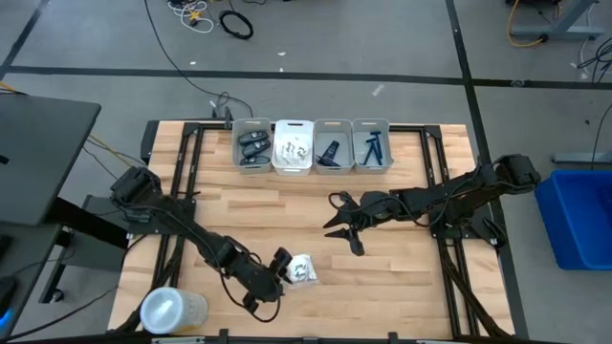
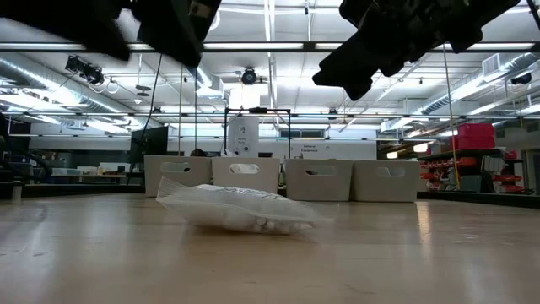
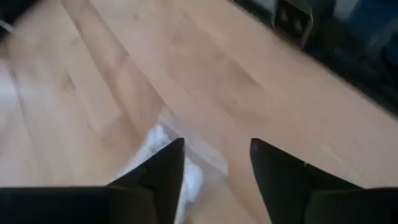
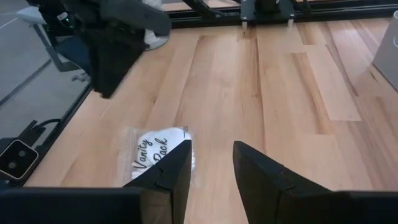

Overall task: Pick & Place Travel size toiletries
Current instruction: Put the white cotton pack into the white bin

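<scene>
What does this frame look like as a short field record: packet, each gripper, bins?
packet: white crinkly packet lying flat on the wooden table, near the front edge, held by neither gripper
left gripper: left gripper open, just beside the packet, raised off the table
right gripper: right gripper open, empty, over mid-table, apart from the packet
bins: four bins in a row at the far edge, holding sorted toiletries
other: a clear cup at the front left corner
</scene>
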Action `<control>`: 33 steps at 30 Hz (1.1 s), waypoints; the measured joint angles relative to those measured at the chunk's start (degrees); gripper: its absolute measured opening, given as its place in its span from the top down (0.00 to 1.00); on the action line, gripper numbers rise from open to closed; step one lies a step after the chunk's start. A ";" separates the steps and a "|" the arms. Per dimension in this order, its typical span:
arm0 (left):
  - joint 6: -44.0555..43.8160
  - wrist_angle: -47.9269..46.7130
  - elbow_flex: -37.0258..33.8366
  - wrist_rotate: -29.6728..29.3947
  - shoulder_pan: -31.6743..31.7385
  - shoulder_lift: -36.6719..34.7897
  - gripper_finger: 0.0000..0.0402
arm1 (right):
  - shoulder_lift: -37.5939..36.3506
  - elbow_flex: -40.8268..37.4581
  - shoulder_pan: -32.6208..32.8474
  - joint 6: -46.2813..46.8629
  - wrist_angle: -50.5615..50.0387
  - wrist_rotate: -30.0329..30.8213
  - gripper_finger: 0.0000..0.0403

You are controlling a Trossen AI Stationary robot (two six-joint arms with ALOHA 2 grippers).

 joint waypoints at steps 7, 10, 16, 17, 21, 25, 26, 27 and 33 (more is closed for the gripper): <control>0.41 -0.05 -0.11 -0.71 -1.56 2.52 0.39 | 0.00 0.00 -0.02 0.00 0.13 0.01 0.69; 0.54 0.55 -0.11 -2.91 -1.81 4.08 0.36 | 0.00 0.00 0.00 0.00 0.04 -0.01 0.69; 0.61 4.59 -0.01 -6.77 -2.08 8.28 0.35 | 0.00 0.00 0.00 -0.02 -0.14 0.09 0.69; 0.57 4.07 -0.04 -7.73 -2.11 8.86 0.35 | 0.00 0.00 0.00 -0.02 -0.35 0.55 0.69; 0.79 5.86 -0.06 -9.62 -2.55 11.80 0.35 | 0.00 0.00 0.00 -0.02 -0.57 2.36 0.69; 1.68 5.96 -0.01 -13.66 -2.90 13.38 0.35 | 0.00 0.00 0.00 -0.02 -0.87 2.55 0.69; 1.85 5.56 -0.11 -14.66 -3.00 13.38 0.35 | 0.00 0.00 0.00 -0.02 -0.86 2.55 0.69; 1.99 5.96 -0.11 -15.01 -3.00 13.38 0.35 | 0.00 0.01 -0.01 -0.02 -0.95 2.55 0.69; 3.38 6.35 -0.02 -15.91 -2.98 13.32 0.40 | 0.00 0.01 -0.01 -0.01 -0.88 2.55 0.69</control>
